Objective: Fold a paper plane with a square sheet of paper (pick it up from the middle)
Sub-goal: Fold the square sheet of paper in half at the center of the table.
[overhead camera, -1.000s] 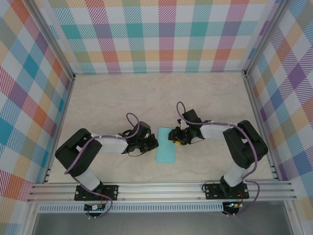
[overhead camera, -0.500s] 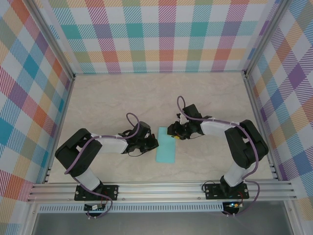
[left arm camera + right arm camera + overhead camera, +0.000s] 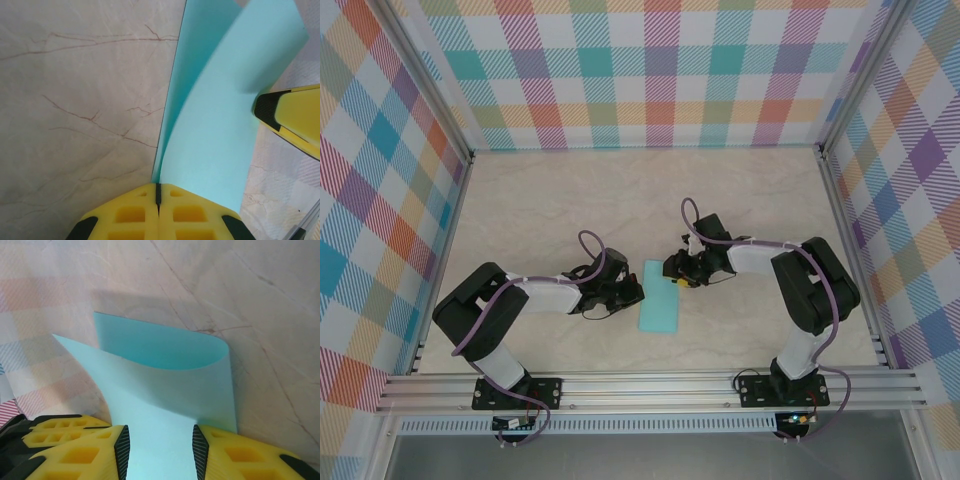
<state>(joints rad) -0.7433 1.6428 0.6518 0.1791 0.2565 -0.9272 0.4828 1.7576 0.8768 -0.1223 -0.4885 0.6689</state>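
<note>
The square sheet of paper (image 3: 658,305) is turquoise and lies doubled over into a long strip between the two arms. In the left wrist view the sheet (image 3: 220,125) curls up in two layers, loosely bent rather than creased flat. My left gripper (image 3: 638,293) is shut on the sheet's left edge, and the paper comes out from between its closed yellow fingertips (image 3: 158,187). My right gripper (image 3: 672,272) is at the strip's far right end. Its jaws stand apart over the upper layer (image 3: 165,375), and one fingertip touches it.
The marble-patterned table (image 3: 570,210) is walled by checked panels on three sides. An aluminium rail (image 3: 650,385) runs along the near edge by the arm bases. A fingertip of the right gripper (image 3: 290,117) reaches into the left wrist view beside the paper.
The right gripper has shifted a little toward the far end of the strip and turned slightly. Its jaws have widened a touch. The left arm and its grip have stayed put.
</note>
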